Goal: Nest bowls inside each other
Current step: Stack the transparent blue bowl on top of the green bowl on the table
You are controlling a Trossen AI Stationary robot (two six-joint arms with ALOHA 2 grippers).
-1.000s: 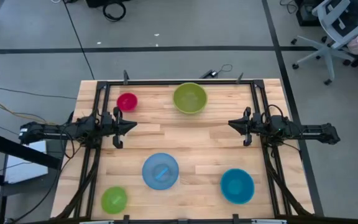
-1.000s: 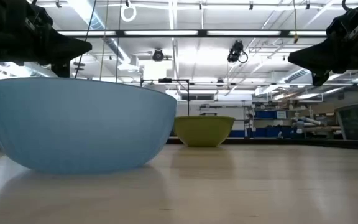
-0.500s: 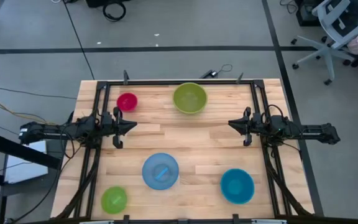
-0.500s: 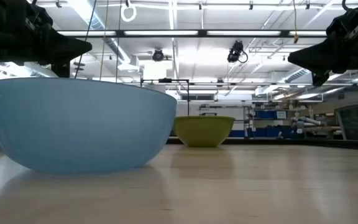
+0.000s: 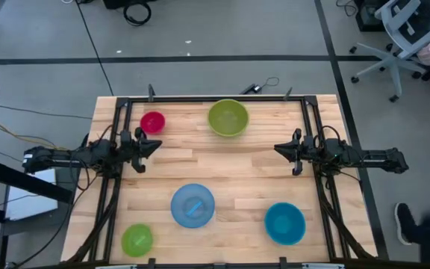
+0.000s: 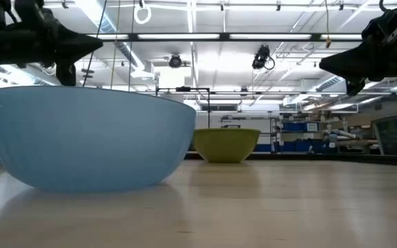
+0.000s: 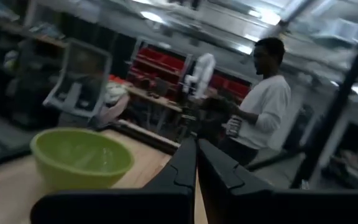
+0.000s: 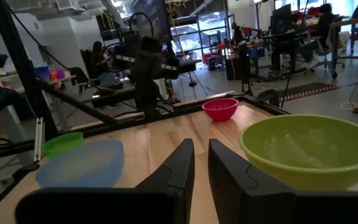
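Note:
Five bowls stand apart, upright on their bases, on the wooden table (image 5: 237, 168): magenta-red (image 5: 152, 122) far left, olive-green (image 5: 228, 117) far middle, light blue (image 5: 192, 205) near middle, cyan-blue (image 5: 284, 223) near right, lime-green (image 5: 136, 239) near left. My left gripper (image 5: 157, 143) hovers at the left side, shut and with nothing in it, pointing right; its fingers meet in the left wrist view (image 7: 196, 163). At the right side my right gripper (image 5: 276, 149) points left above the table. A narrow gap shows between its fingers (image 8: 201, 155), with nothing in it.
A black frame (image 5: 215, 99) runs along the far edge and down both sides of the table. A person (image 7: 263, 106) stands beyond the table's right side; a shoe (image 5: 402, 223) shows on the floor there. The wood between the two grippers lies bare.
My left gripper has rolled about its own pointing line and tipped its tip slightly upward, staying in place and shut. A person's shoe has come into the high view at the lower right. The bowls have not moved.

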